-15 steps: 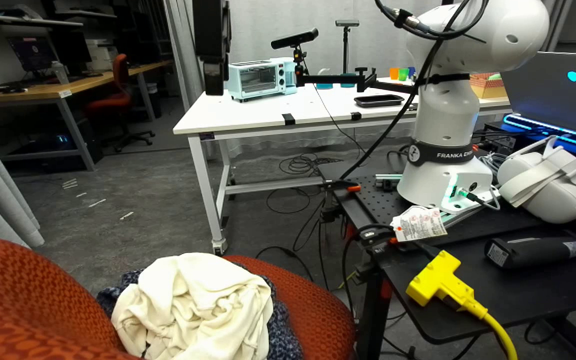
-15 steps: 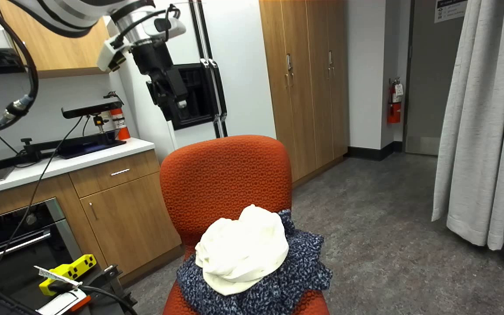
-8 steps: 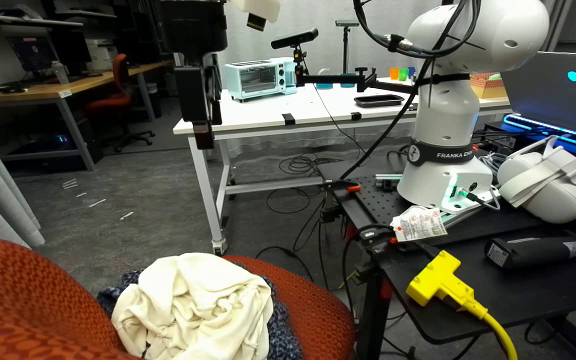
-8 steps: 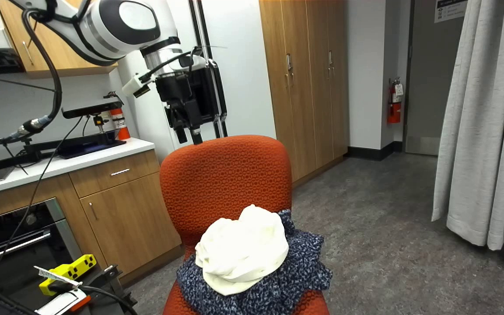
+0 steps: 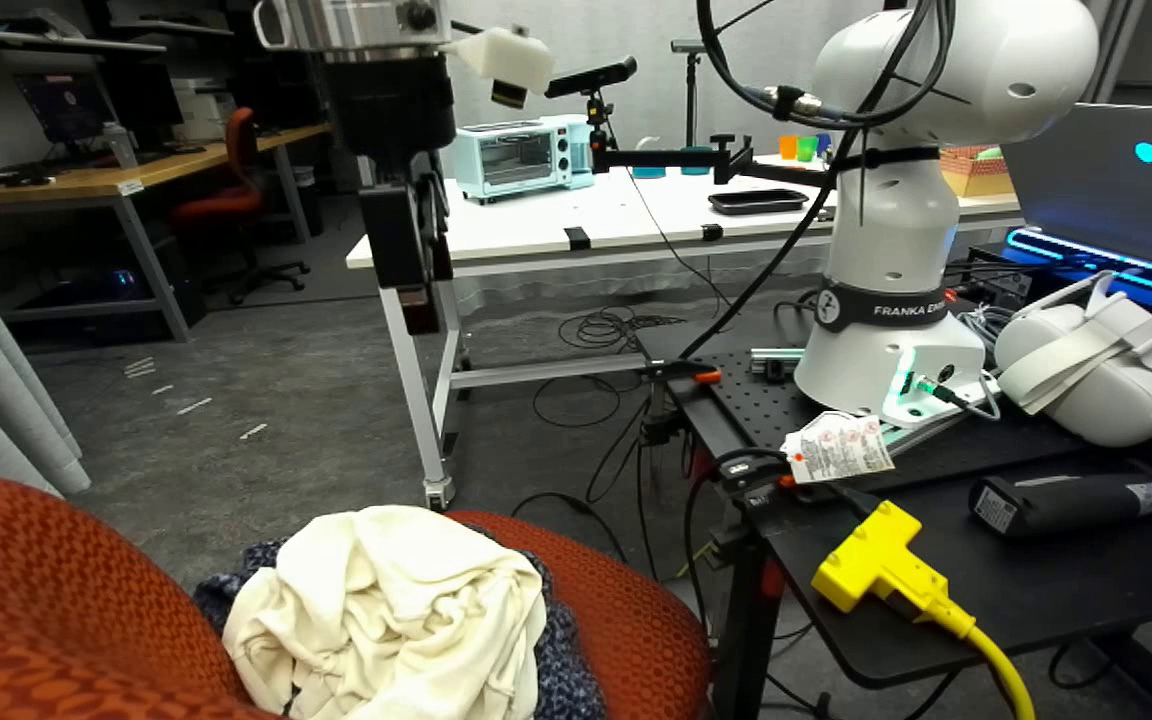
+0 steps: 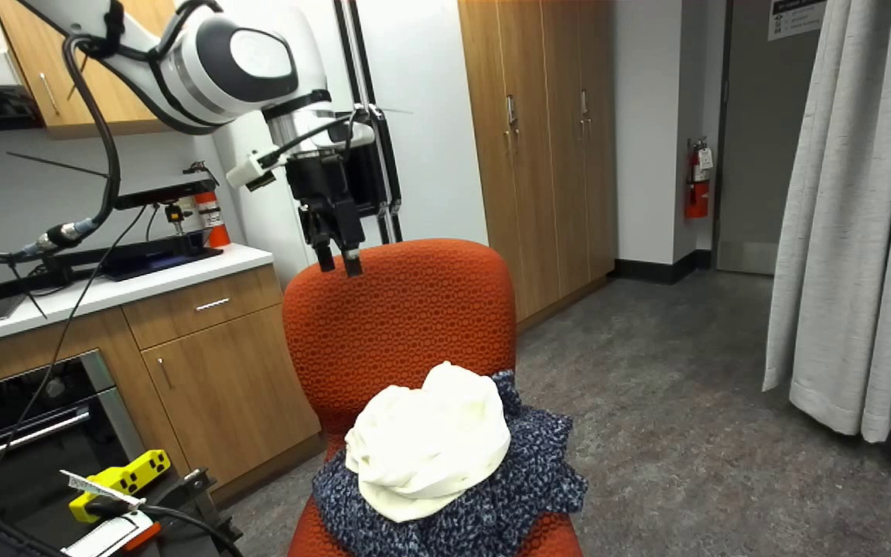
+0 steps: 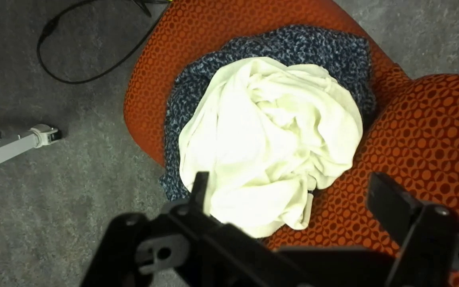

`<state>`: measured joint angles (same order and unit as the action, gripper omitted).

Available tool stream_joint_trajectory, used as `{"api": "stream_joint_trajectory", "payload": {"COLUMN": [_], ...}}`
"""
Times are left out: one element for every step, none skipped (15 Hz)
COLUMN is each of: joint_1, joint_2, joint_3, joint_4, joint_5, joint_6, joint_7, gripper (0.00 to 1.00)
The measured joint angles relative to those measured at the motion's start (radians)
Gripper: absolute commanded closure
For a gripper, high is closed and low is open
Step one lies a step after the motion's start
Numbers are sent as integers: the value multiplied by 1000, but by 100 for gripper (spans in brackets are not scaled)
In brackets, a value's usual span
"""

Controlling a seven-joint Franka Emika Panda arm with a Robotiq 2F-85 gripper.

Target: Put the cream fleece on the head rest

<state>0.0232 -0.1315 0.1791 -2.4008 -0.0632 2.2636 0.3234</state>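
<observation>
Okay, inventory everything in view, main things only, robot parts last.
cream fleece: one, cream, on the speckled fabric
speckled fabric: one, dark blue, on the near chair
near chair: one, orange, under both cloths
head rest: one, orange, top of that chair
far chair: one, orange, by the wooden desk
toaster oven: one, light blue, on the white table
VR headset: one, white, on the black table
plug block: one, yellow, same table
laptop: one, grey, behind the headset
robot arm: one, white, on the black table
claw: one, black, open above the fleece

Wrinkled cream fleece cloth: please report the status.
Black fingers open, holding nothing. Cream fleece bunched on dark blue speckled fabric, not on rounded rust-orange head rest. Nothing lies atop fleece.
</observation>
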Motion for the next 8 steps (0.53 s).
{"api": "stream_joint_trajectory", "payload": {"joint_1": [0,0,0,0,0,1,2,7], "joint_2": [32,70,111,155,200,248,295,343], "joint_3": [-5,-11,-17,-25,-32,-41,-49,-60], "joint_4": [0,2,5,13,23,37,53,72], "joint_5": [-6,-13,-18,-20,-20,-20,-20,-20], "joint_6": [17,42,70,97,123,151,177,202], "joint_7": [1,2,3,6,11,15,21,28], "gripper": [0,0,0,0,0,0,0,0]}}
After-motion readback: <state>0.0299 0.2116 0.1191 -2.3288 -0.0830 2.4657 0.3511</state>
